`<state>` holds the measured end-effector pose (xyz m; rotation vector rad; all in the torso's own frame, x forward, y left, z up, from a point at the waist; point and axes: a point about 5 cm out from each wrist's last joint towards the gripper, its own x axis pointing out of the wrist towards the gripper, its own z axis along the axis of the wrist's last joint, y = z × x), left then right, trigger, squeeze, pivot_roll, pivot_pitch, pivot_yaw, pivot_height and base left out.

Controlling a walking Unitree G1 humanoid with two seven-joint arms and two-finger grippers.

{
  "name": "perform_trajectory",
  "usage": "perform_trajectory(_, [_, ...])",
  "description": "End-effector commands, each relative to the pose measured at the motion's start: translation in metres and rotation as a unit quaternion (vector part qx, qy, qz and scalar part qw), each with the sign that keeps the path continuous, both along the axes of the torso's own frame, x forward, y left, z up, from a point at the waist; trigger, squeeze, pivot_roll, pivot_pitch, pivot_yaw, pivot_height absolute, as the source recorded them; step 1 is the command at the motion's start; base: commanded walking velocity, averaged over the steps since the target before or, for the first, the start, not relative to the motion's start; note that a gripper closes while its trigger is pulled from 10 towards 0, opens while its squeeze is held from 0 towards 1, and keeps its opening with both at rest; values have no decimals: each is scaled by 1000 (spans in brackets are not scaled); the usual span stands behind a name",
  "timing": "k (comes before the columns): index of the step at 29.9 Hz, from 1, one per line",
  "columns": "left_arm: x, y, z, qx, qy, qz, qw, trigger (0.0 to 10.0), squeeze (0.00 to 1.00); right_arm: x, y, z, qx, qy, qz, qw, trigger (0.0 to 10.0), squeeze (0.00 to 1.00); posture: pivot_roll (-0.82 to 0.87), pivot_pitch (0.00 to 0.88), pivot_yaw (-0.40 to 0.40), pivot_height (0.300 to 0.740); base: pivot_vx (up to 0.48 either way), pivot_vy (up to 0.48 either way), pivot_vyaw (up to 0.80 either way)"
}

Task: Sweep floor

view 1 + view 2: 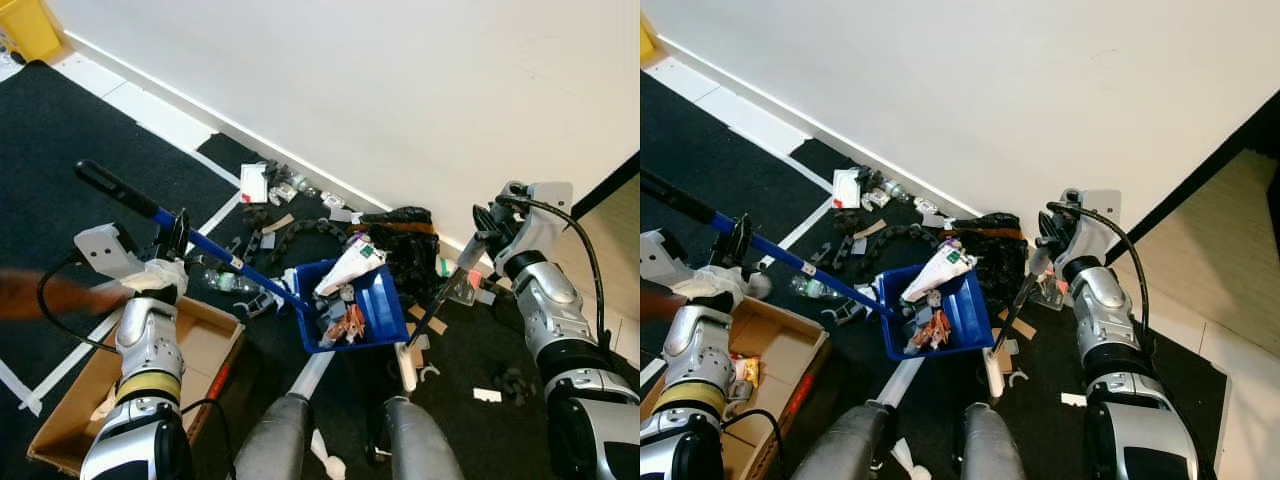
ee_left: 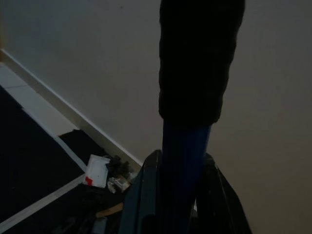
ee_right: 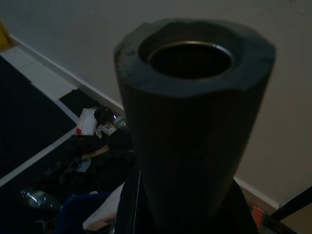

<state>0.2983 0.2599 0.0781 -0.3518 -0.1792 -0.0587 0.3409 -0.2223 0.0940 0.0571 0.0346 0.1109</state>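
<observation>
One blue dustpan (image 1: 372,305), one broom (image 1: 436,312), two gripping grippers.

One blue dustpan (image 1: 375,305), one cardboard box (image 1: 200,345), one clear plastic bottle (image 1: 222,282), and two grippers, left (image 1: 178,238) and right (image 1: 490,222).

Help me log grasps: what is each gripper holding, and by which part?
Left gripper: the blue dustpan, by its long handle just below the black grip. Right gripper: the broom, near its handle's top.
</observation>
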Motion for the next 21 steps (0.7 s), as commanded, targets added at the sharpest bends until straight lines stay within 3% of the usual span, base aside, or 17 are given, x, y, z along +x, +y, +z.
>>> perform_trajectory(1, [7, -8, 4, -9, -10, -17, 1000, 10000, 0, 2, 0, 5, 13, -19, -11, 1000, 10000, 0, 138, 70, -41, 740, 0, 0, 0])
perform_trajectory(5, [17, -13, 11, -8, -8, -35, 999, 10000, 0, 4, 10, 4, 21, -23, -10, 999, 10000, 0, 125, 40, -7, 740, 0, 0, 0])
perform_trajectory(21, [31, -22, 20, -12, -10, -55, 998, 10000, 0, 3, 13, 2, 18, -26, -14, 999, 10000, 0, 104, 0, 20, 740, 0, 0, 0])
